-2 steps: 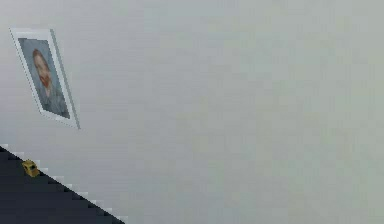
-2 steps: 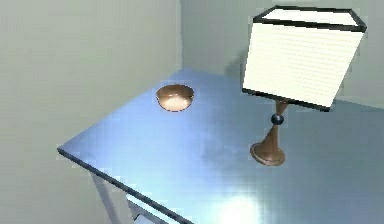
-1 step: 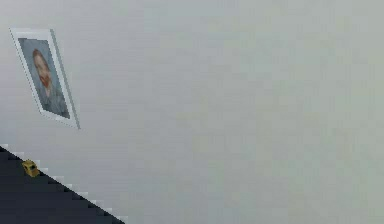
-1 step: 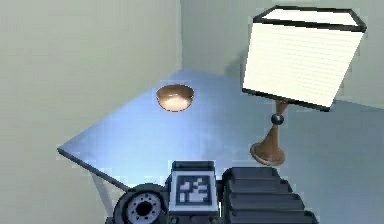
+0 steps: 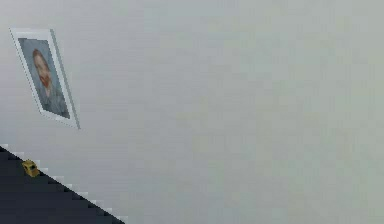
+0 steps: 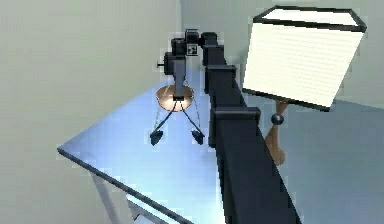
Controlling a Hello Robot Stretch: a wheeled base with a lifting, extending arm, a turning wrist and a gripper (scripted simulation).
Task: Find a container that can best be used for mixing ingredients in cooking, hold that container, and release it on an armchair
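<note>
Arm side view gives us a small, round, copper-coloured bowl [image 6: 176, 98] at our hand [image 6: 177, 136], the glossy tabletop [image 6: 105, 145] behind it; we cannot tell whether we hold it.

Forward view faces a pale wall [image 5: 230, 110], close up, portrait [image 5: 46, 75] at its left; arm side view looks down along the arm [image 6: 240, 140] to the tool [image 6: 177, 135], bench [image 6: 110, 135] behind it.

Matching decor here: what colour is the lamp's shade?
White, with faint horizontal lines; the lamp shade shows best in the arm side view.
</note>
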